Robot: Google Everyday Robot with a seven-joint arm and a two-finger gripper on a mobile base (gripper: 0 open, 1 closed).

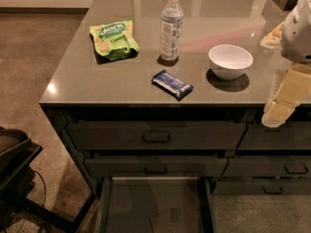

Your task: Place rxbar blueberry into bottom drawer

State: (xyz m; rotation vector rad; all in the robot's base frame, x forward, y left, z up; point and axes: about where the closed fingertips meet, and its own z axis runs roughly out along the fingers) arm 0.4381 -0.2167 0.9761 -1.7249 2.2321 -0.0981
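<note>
The rxbar blueberry (172, 84), a flat dark blue bar with pale lettering, lies on the grey countertop (97, 81) near its front edge. The bottom drawer (146, 205) is pulled out below it, and its flat inside is bare. My gripper (278, 111), cream-coloured under a white arm, hangs at the right edge of the view, over the counter's front right. It is well to the right of the bar and holds nothing that I can see.
On the counter stand a green snack bag (114, 39), a water bottle (171, 27) and a white bowl (230, 60). Two closed drawers with bar handles (156, 137) sit above the open one, with narrower drawers (284, 168) to the right. A dark piece of equipment (14, 164) is at the lower left.
</note>
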